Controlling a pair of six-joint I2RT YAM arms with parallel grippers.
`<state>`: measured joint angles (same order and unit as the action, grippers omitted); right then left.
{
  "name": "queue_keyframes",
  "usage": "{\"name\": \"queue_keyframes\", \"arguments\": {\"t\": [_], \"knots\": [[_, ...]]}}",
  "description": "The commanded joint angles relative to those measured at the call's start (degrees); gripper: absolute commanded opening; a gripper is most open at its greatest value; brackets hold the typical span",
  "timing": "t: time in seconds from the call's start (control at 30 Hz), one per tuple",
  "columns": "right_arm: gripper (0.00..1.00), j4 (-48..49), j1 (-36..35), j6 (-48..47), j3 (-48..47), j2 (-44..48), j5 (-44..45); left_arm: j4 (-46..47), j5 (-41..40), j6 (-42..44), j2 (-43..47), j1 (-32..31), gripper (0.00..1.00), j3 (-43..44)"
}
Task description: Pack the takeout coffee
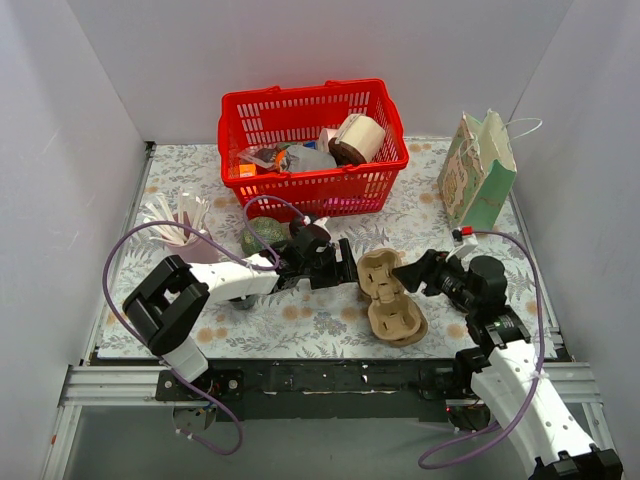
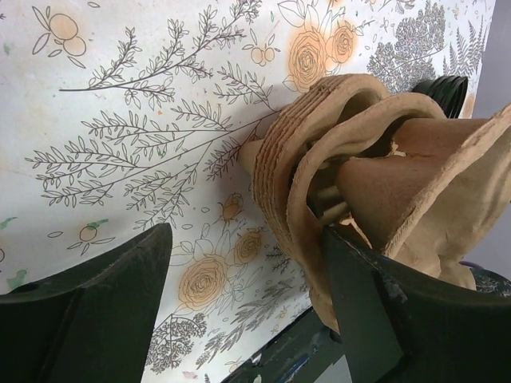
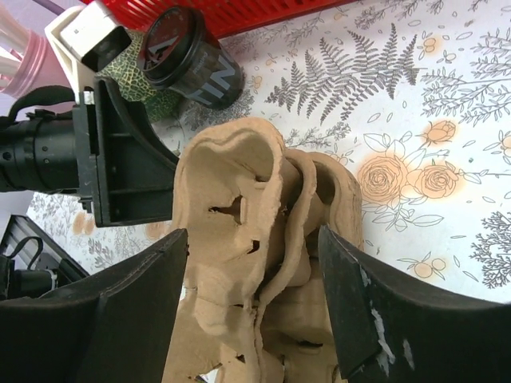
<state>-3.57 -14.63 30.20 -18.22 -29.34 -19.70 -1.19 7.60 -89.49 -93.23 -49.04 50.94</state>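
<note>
Two right fingers (image 3: 112, 319) wide astride carrier (image 3: 239, 183)

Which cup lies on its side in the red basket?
The brown cup with the cream lid, at the red basket's right end; the pink cup stands on the table.

Both arms (image 1: 235, 283) are white with black joints, trailing looping purple cables (image 1: 107, 268).

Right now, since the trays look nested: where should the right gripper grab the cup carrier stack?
Likely the raised rim of the cup carrier stack, from its right, where the right gripper sits open: that thin layered edge stands up between the jaws.
</note>
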Motion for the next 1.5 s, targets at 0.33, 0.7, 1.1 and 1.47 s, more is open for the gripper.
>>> {"name": "queue_keyframes", "arguments": {"t": [0.33, 0.7, 1.1, 1.47], "knots": [[0.75, -29.1, 0.2, -5.1, -17.6, -4.9, 1.3, 0.6, -2.1, 0.8, 6.5, -1.0, 0.79, -2.2], [0.76, -40.3, 0.2, -0.8, -14.4, -9.0, 8.8, -5.2, -6.8, 2.5, 12.3, -1.0, 0.98, -1.6], [0.58, -24.9, 0.2, -3.6, -4.4, -12.6, 1.6, -1.5, -0.3, 8.5, 3.8, -1.0, 0.98, 6.6], [0.43, -11.4, 0.2, -12.5, -2.5, -14.2, 2.7, -4.3, -0.5, 10.4, -7.7, -0.1, 0.83, 10.0]]}}
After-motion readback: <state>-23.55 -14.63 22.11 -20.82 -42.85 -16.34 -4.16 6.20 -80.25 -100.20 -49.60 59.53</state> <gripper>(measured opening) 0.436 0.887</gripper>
